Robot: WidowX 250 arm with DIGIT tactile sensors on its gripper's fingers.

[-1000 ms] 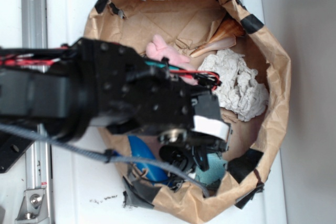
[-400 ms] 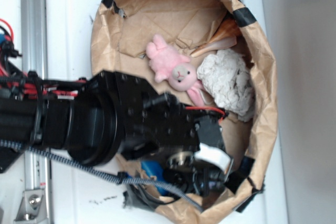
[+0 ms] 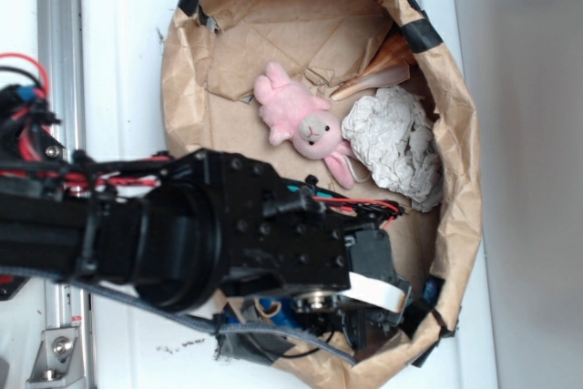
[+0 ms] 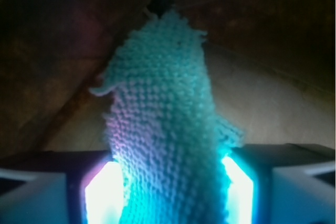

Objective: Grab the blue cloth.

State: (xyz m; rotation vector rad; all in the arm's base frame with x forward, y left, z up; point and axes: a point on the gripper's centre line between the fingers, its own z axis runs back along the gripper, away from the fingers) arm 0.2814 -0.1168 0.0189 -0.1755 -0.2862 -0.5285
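The blue cloth [image 4: 163,103], a teal woven rag, stands bunched into a narrow upright fold in the wrist view. It fills the gap between the lit pads [image 4: 105,192] of my gripper [image 4: 168,187], which is shut on it. Brown paper lies behind it. In the exterior view my gripper [image 3: 364,321] reaches deep into the lower end of the brown paper bag [image 3: 460,134]. The black arm hides the cloth there.
Inside the bag lie a pink plush bunny [image 3: 305,125], a crumpled off-white cloth [image 3: 396,143] and a tan wooden piece [image 3: 378,75]. A bit of the blue bottle [image 3: 281,312] shows under the arm. A metal rail [image 3: 59,43] runs along the left.
My arm has moved lower in the picture, toward the bag's bottom end, uncovering the bunny. The teal cloth seen beside the fingers a second ago is now covered by the arm.
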